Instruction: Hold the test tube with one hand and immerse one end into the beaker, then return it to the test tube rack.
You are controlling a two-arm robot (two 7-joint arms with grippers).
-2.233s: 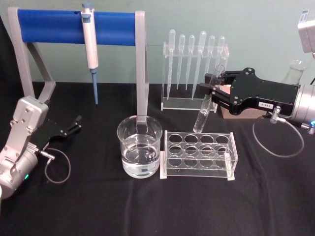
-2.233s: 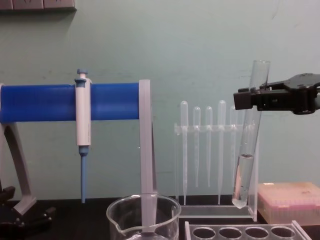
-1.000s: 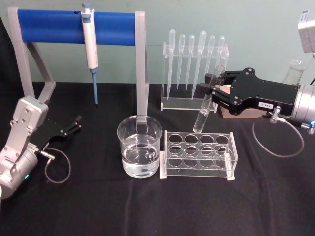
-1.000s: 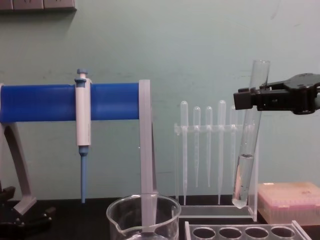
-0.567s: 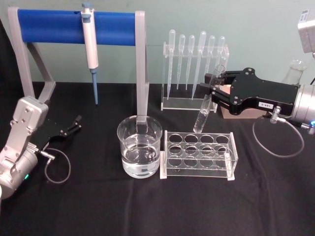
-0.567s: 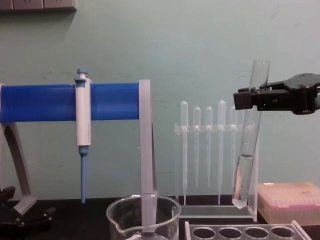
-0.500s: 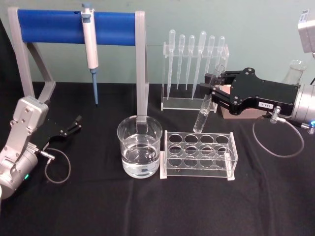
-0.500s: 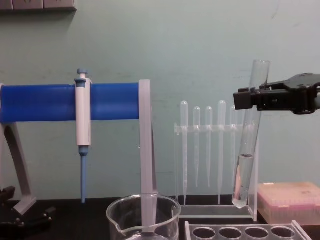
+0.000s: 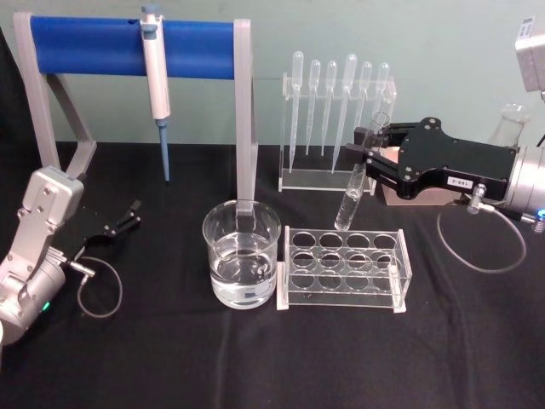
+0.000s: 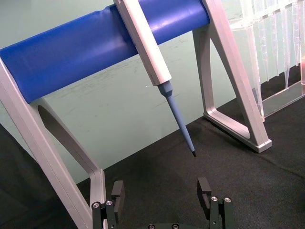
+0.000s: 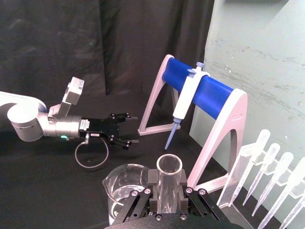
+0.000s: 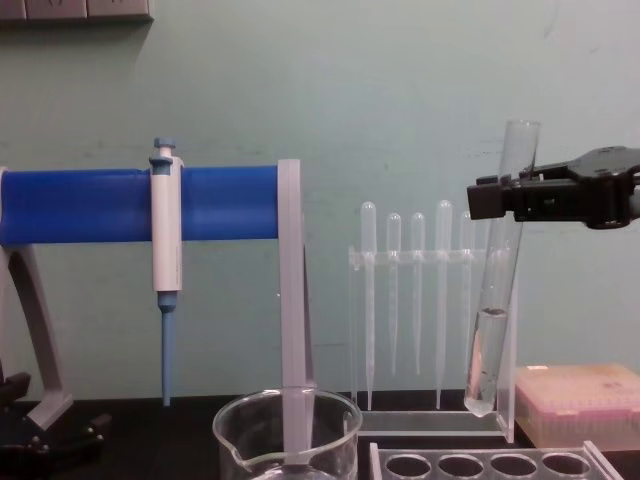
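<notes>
My right gripper is shut on the test tube, a long clear glass tube held nearly upright in the air behind the clear rack. The chest view shows the test tube with liquid in its lower part and the right gripper clamped near its rim. In the right wrist view the test tube's open rim sits between the jaws. The beaker, partly filled with clear liquid, stands to the left of the rack, apart from the tube. My left gripper rests open at the far left; its fingers hold nothing.
A blue-barred stand carries a hanging pipettor at the back left. A clear holder with several plastic pipettes stands behind the rack. A pink tip box and a glass flask sit at the back right.
</notes>
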